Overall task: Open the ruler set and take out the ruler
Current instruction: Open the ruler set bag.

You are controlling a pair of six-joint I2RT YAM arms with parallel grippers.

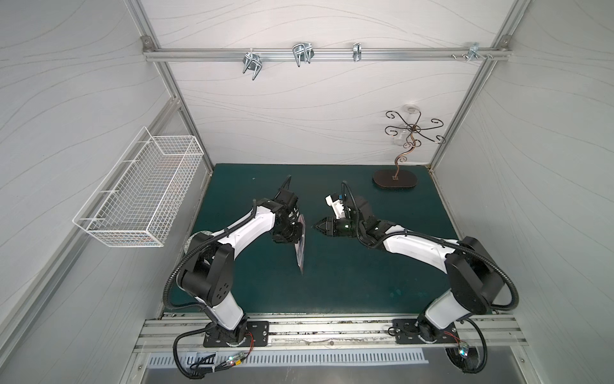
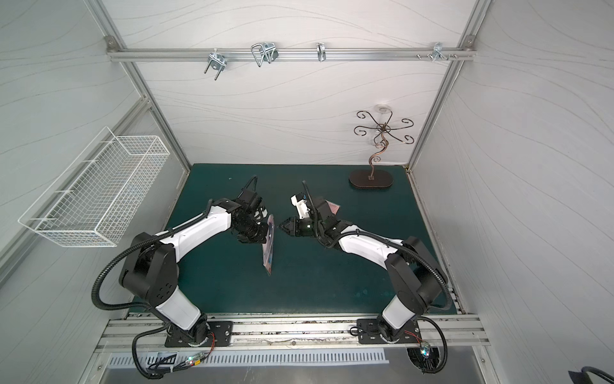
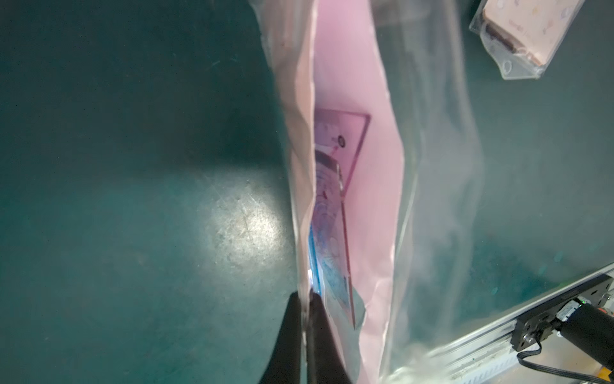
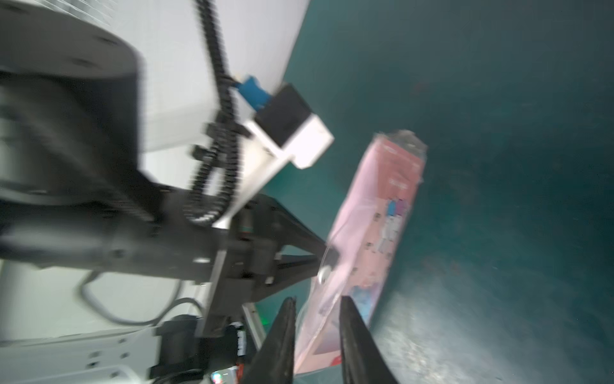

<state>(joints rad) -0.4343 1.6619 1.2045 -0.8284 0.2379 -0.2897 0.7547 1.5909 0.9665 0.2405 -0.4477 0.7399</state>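
Left gripper (image 3: 304,299) is pinching the ruler bag (image 1: 300,246) at its rim. The bag is held on edge, long axis front to back, over the mid mat (image 1: 365,282), with the ruler (image 3: 335,212) sitting inside. Right gripper (image 1: 314,227), jaws slightly apart and empty, is pointing left just beside the bag's mouth, so likely doing the reach-in.

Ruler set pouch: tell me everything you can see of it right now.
The ruler set pouch is a thin clear plastic sleeve with a pink card backing, held on edge over the green mat. The left tool is shut on one edge. In the left wrist view its mouth gapes, showing translucent pink and blue rulers inside. The right tool stands open just to the right of the pouch, short of it.
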